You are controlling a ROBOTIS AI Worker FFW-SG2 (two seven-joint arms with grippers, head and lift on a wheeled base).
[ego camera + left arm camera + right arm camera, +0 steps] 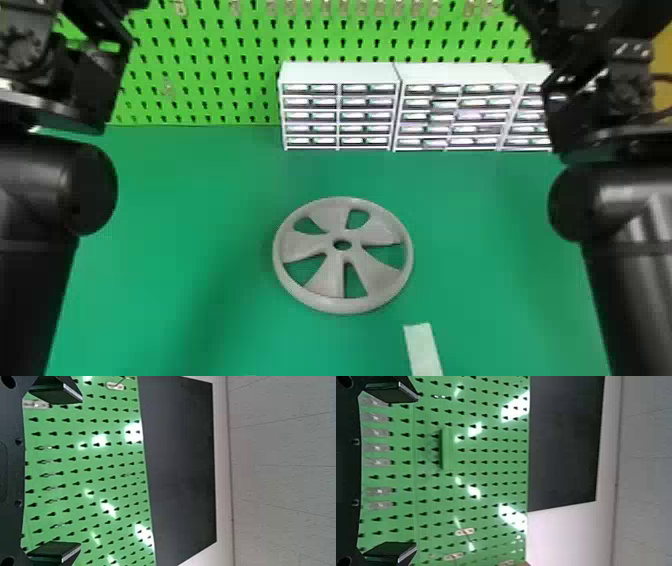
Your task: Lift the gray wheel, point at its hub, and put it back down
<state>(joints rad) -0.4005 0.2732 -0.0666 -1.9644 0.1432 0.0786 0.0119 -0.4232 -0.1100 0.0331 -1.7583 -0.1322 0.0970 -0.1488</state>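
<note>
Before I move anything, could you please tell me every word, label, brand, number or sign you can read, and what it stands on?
No readable text anywhere.
White drawer cabinets: pale patches on the fronts; if they are labels, too small to read.
Gray wheel: no lettering visible.
White strip: no lettering visible.

The jointed black left arm (65,187) and right arm (600,200) are raised, flat-fingered black left gripper (81,473) and right gripper (417,473) spread wide.
</note>
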